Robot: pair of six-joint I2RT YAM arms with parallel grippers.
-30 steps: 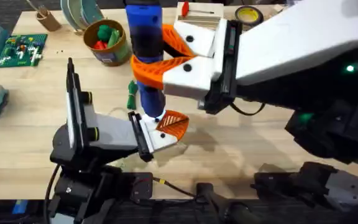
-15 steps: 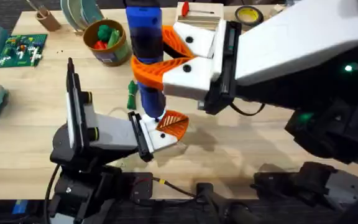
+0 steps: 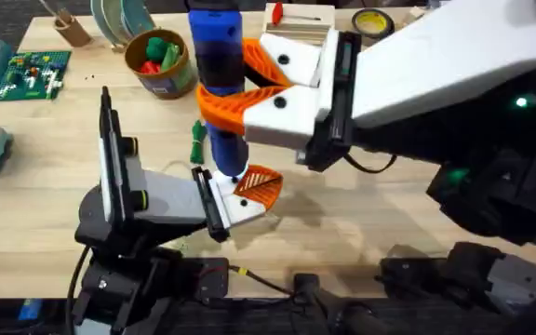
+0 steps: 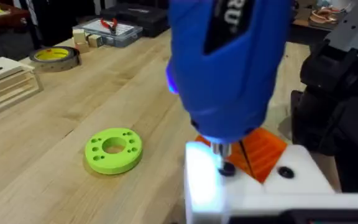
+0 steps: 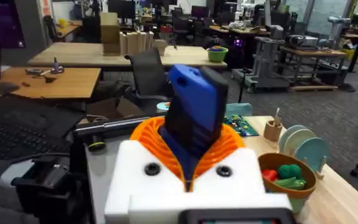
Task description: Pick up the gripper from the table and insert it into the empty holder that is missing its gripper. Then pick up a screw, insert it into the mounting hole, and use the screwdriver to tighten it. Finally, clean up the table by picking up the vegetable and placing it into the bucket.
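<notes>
Bench: we see the light wooden butcher-block bench (image 3: pixel 361 200) running across the overhead view, its plank seams lengthwise.
Bucket: the small gold-olive tin bucket with a brown label band (image 3: pixel 159 62) stands upright at the back of the bench, left of centre, red and green toy pieces inside.
Left end effector: the left end effector (image 3: pixel 240 197) lies low over the bench near the middle; we cannot tell how far its fingers are apart.
Vegetable: the slim dark green toy vegetable (image 3: pixel 197 141) lies flat on the bench just left of the screwdriver, its long axis running away from the arms' bases.
Holder: the small white blocky plastic holder (image 4: pixel 253 186) carries the orange ribbed wedge gripper (image 4: pixel 263 152) against its slanted face.
Screwdriver: the blue pistol-shaped powered screwdriver stands upright, long axis vertical, its thin metal bit pointing down onto a dark screw (image 4: pixel 227 168) in the holder.
Right end effector: the right end effector (image 5: pixel 191 158) has its orange ribbed pads (image 5: pixel 154 140) clamped on the screwdriver's body.
Disc: a bright green ring-shaped disc (image 4: pixel 113 149) lies flat beside the holder.
</notes>
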